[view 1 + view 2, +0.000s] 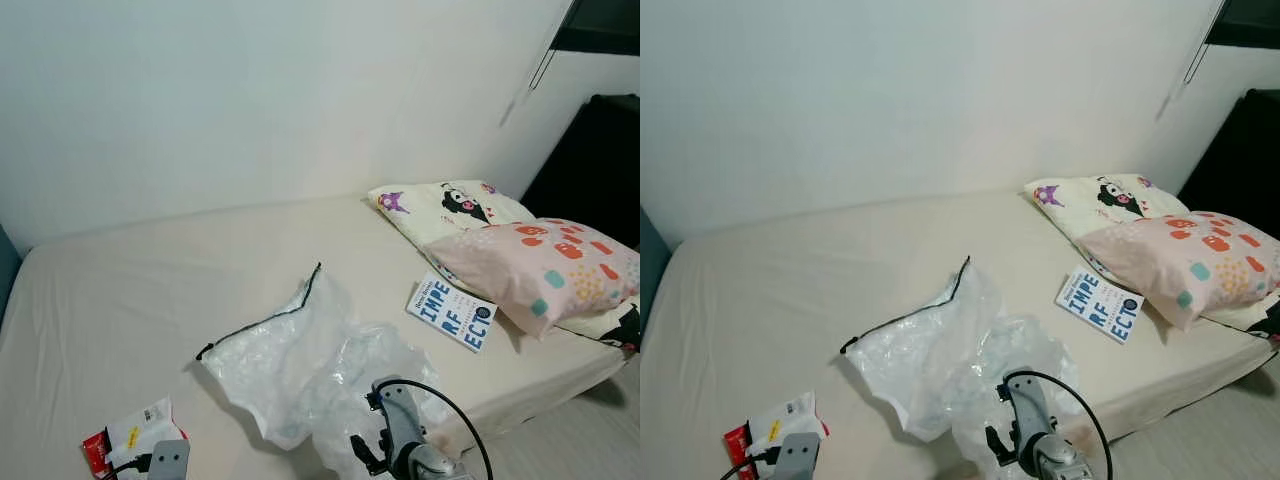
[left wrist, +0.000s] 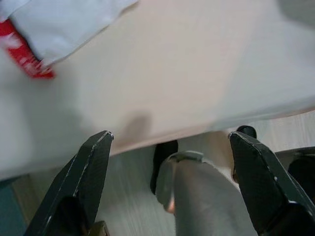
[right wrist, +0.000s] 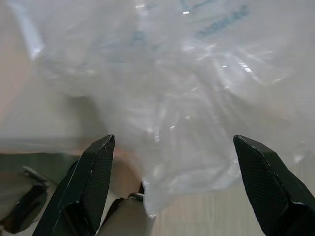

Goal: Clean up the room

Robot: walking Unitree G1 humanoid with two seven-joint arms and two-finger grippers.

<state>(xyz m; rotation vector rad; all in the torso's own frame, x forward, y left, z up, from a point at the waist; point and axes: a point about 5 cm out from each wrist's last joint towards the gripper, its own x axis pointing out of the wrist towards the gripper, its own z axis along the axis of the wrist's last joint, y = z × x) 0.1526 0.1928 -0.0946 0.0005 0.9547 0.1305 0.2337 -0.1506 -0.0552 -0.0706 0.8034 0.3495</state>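
A crumpled clear plastic bag [image 1: 310, 365] with a black zip edge lies on the cream bed [image 1: 150, 280] near its front edge. My right gripper [image 3: 173, 141] is open just in front of the plastic bag [image 3: 197, 88], which hangs over the bed edge; nothing is between its fingers. A red and white packet [image 1: 125, 440] lies at the bed's front left corner. My left gripper [image 2: 171, 136] is open at the bed's edge, a short way from the packet [image 2: 54, 29]. A blue and white book [image 1: 452, 312] lies beside the pillows.
Two pillows, a pink patterned one [image 1: 540, 265] on a cartoon-print one [image 1: 450, 208], sit at the bed's right end. A dark cabinet [image 1: 600, 160] stands behind them. A white wall runs along the far side. Wooden floor [image 1: 590, 430] shows at the lower right.
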